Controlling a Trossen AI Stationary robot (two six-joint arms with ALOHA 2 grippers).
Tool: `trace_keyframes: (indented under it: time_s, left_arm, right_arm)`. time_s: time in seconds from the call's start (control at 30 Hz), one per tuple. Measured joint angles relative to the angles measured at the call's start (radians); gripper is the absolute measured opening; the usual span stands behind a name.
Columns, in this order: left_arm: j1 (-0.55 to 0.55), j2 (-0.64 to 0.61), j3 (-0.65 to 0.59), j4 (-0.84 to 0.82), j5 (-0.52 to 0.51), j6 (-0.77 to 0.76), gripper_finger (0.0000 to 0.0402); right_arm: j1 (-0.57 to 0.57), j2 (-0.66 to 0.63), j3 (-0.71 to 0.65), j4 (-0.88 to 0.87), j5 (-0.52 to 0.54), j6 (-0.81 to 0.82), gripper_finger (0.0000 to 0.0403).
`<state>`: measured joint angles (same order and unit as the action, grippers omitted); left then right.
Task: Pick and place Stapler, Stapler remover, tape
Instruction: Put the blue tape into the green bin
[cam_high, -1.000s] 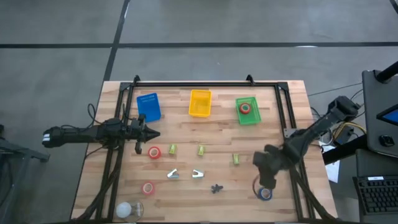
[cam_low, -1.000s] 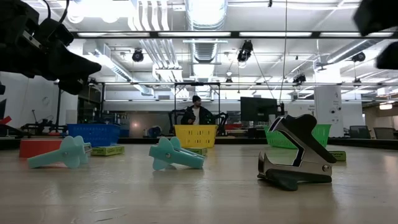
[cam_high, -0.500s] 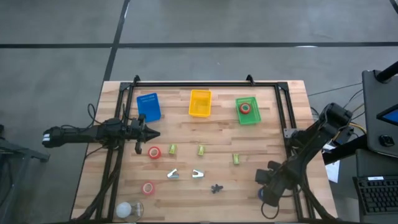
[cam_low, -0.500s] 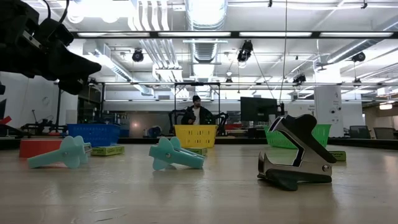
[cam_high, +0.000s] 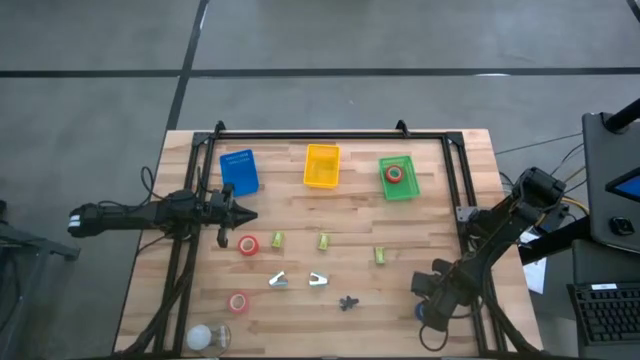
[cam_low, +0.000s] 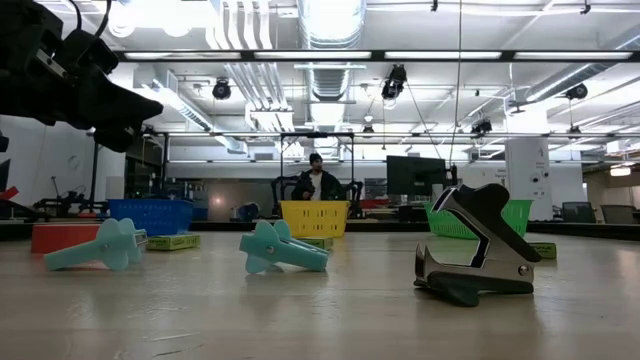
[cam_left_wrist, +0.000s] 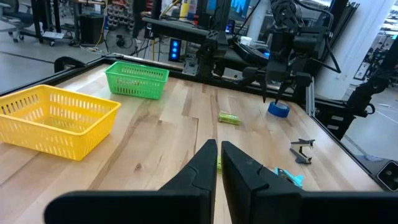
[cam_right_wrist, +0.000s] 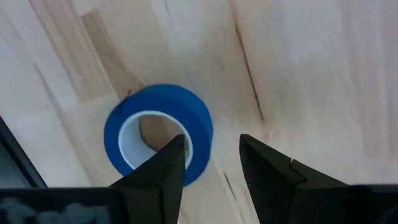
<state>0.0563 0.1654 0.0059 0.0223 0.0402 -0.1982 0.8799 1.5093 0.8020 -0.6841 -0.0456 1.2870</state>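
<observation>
While narrowing part-open fingers around the blue tape roll's (cam_right_wrist: 158, 134) wall at the table's near right, right gripper (cam_right_wrist: 211, 165) down, nothing gripped yet.

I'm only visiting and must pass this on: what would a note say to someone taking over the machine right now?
Right gripper: fingers open, straddling one wall of the blue tape roll at the table's near right corner; no grip yet.
Left gripper: fingers shut, empty, waiting above the table's left side.
Done: one red tape roll lies in the green basket. The blue basket and yellow basket look empty.
Left: two red tape rolls, two teal staple removers, the black staple remover, and three small green items remain on the table.
</observation>
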Motion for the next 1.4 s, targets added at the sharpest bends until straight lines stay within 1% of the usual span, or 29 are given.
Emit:
trace_keyframes:
  time_s: [0.33, 0.5, 0.7, 0.87, 1.07, 1.17, 1.27, 1.4]
  left_arm:
    - [0.0, 0.0, 0.0, 0.0, 0.0, 0.0, 0.0026]
    - [0.0, 0.0, 0.0, 0.0, 0.0, 0.0, 0.0026]
    - [0.0, 0.0, 0.0, 0.0, 0.0, 0.0, 0.0026]
    - [0.0, 0.0, 0.0, 0.0, 0.0, 0.0, 0.0026]
    - [0.0, 0.0, 0.0, 0.0, 0.0, 0.0, 0.0026]
    - [0.0, 0.0, 0.0, 0.0, 0.0, 0.0, 0.0026]
    - [0.0, 0.0, 0.0, 0.0, 0.0, 0.0, 0.0026]
    - [0.0, 0.0, 0.0, 0.0, 0.0, 0.0, 0.0026]
  right_arm:
    - [0.0, 0.0, -0.034, 0.052, 0.002, 0.017, 0.0143]
    - [0.0, 0.0, -0.055, 0.099, 0.012, 0.024, 0.013]
    - [0.0, -0.001, -0.09, 0.105, 0.023, 0.057, 0.0114]
    - [0.0, -0.002, -0.093, 0.107, 0.023, 0.052, 0.0094]
    - [-0.004, -0.004, -0.093, 0.1, 0.04, 0.015, 0.0053]
    - [-0.017, -0.009, -0.093, 0.101, 0.046, -0.01, 0.0041]
    - [-0.04, -0.024, -0.093, 0.091, 0.051, -0.033, 0.0041]
    - [-0.081, -0.053, -0.093, 0.087, 0.053, -0.075, 0.005]
